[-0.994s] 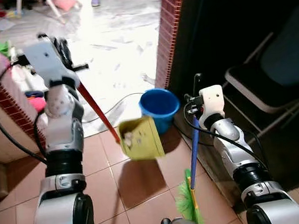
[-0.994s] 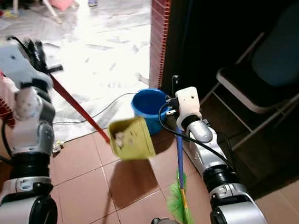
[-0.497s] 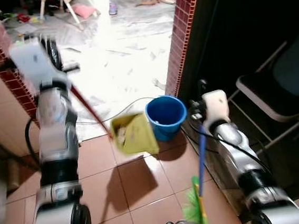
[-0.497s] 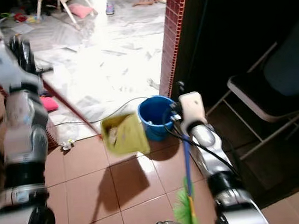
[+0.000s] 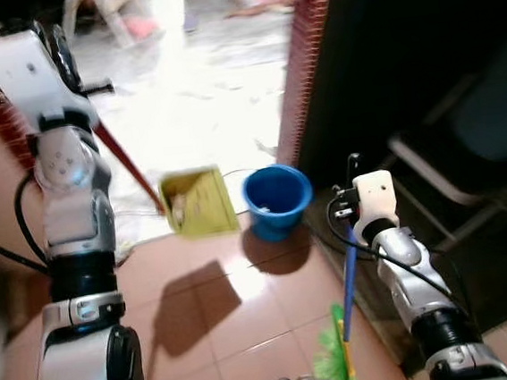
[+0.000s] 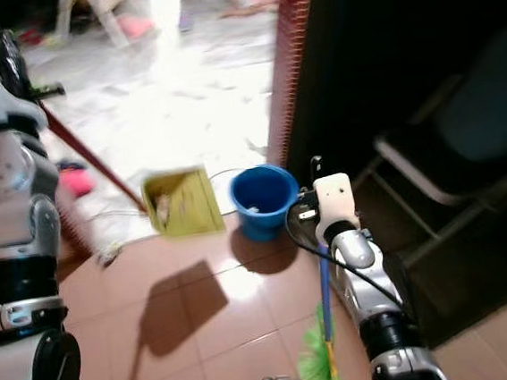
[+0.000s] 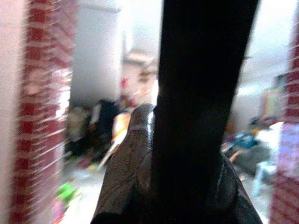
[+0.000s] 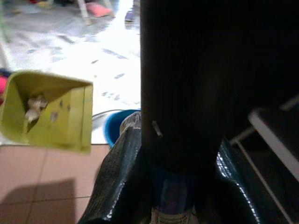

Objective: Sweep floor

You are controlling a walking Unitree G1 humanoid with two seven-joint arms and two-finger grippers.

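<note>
Carrying one loaded yellow dustpan [image 5: 197,202] toward one blue bucket [image 5: 277,200].
The left claw [image 5: 66,60] gripped its red handle [image 5: 128,166], the pan hanging just beside the bucket; the right claw [image 5: 352,173] was clamped on one blue-handled broom [image 5: 345,284]. Tipping early would likely spill debris onto the tile floor [image 5: 239,317].

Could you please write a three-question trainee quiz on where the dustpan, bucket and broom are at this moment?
1. True or false: the yellow dustpan rests flat on the floor.
2. Which hand holds the broom: A left hand, B right hand?
3. Fill in: the blue bucket stands beside the red ____ pillar.

Key
1. False: it hangs on its red handle, casting a shadow.
2. B
3. brick
</note>
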